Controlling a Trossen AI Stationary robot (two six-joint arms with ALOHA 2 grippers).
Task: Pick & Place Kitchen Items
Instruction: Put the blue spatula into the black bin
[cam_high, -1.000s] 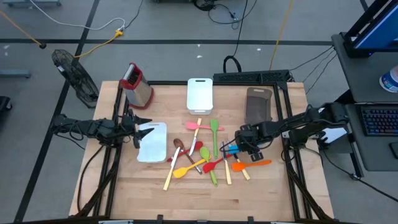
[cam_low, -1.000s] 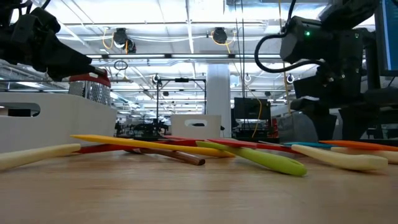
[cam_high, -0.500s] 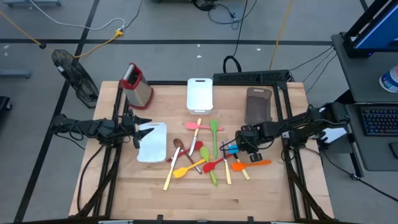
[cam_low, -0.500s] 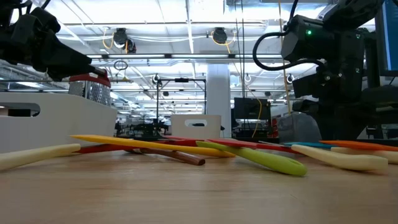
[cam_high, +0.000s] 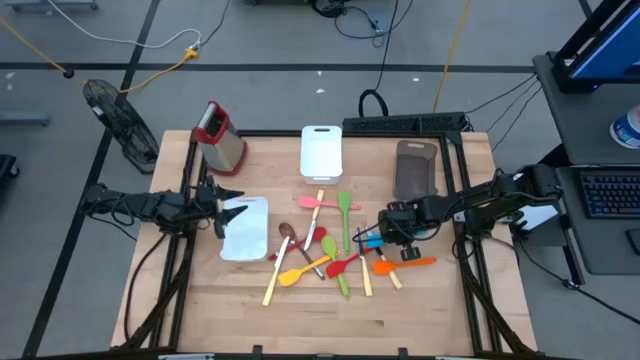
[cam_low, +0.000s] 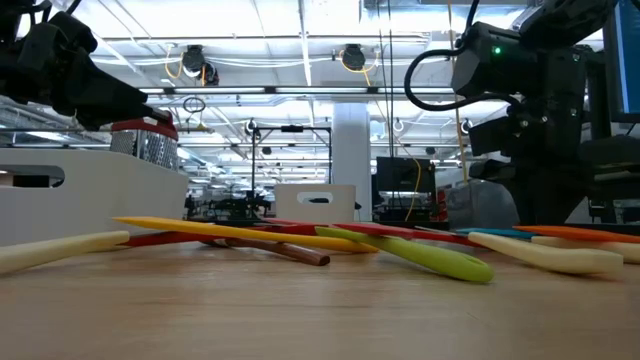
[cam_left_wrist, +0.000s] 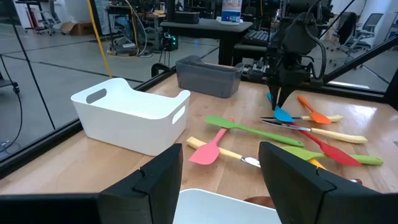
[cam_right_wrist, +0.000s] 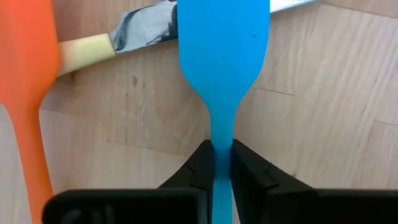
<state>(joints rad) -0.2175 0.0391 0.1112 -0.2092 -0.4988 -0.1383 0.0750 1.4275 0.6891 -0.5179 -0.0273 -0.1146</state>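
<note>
Below, right hand (cam_right_wrist: 222, 163) pinching blue spatula (cam_right_wrist: 222, 56), handle end cut off

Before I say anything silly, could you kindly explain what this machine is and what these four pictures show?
It is a robot with two dark arms at a wooden table, each ending in a two-finger claw. One picture looks straight down, one looks level across the tabletop, and two come from cameras on the wrists. Coloured spoons and spatulas lie scattered mid-table, with two white trays, a brown tray and a steel grater. The right claw has its fingers closed on the thin handle of a blue spatula lying on the wood. The left claw waits open over the nearer white tray, holding nothing.
</note>
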